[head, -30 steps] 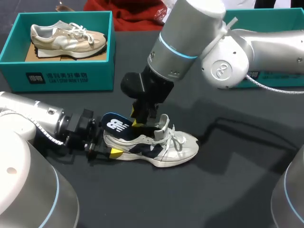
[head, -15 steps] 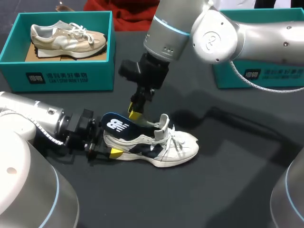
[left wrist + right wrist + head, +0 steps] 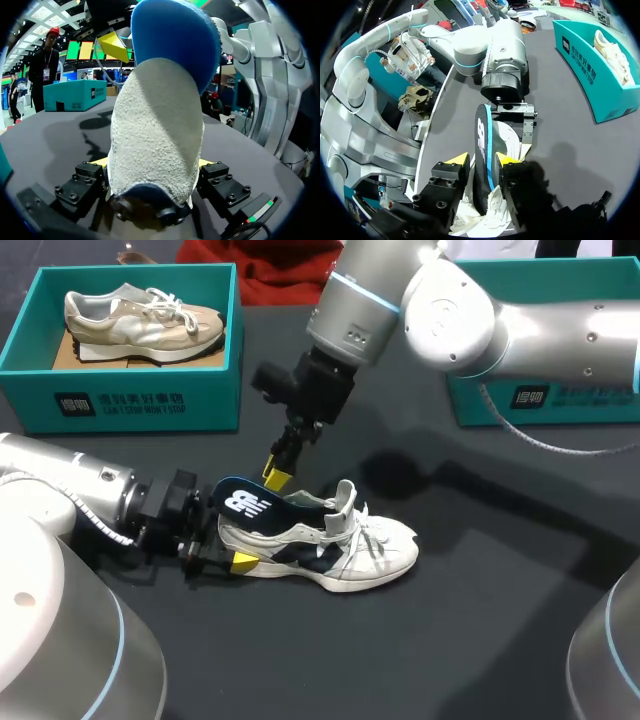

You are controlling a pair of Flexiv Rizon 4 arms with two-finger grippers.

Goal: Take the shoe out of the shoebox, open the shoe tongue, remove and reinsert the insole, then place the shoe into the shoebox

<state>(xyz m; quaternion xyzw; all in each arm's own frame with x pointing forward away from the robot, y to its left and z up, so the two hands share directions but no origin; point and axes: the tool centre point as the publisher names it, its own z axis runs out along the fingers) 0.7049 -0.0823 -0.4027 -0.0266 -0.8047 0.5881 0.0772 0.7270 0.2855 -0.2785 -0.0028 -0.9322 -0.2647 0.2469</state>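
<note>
The white and navy shoe (image 3: pixel 350 545) lies on its sole on the dark table, toe to the right. A dark blue insole (image 3: pixel 245 502) sticks up and back out of its heel opening. My left gripper (image 3: pixel 232 546) has a finger on each side of the heel (image 3: pixel 155 140), with the insole (image 3: pixel 175 40) towering above. My right gripper (image 3: pixel 277 475) hangs just above the insole's rim with its fingers narrowly apart. In the right wrist view the insole (image 3: pixel 482 150) runs edge-on between the yellow tips of the right gripper (image 3: pixel 480 162), and a gap shows at one tip.
A teal shoebox (image 3: pixel 120 400) at the back left holds a beige shoe (image 3: pixel 140 318). A second teal box (image 3: pixel 560 395) stands at the back right behind my right arm. Bare table stretches in front of and to the right of the white shoe.
My right gripper has shifted only a little above the shoe. The insole, the shoe and my left arm have stayed put.
</note>
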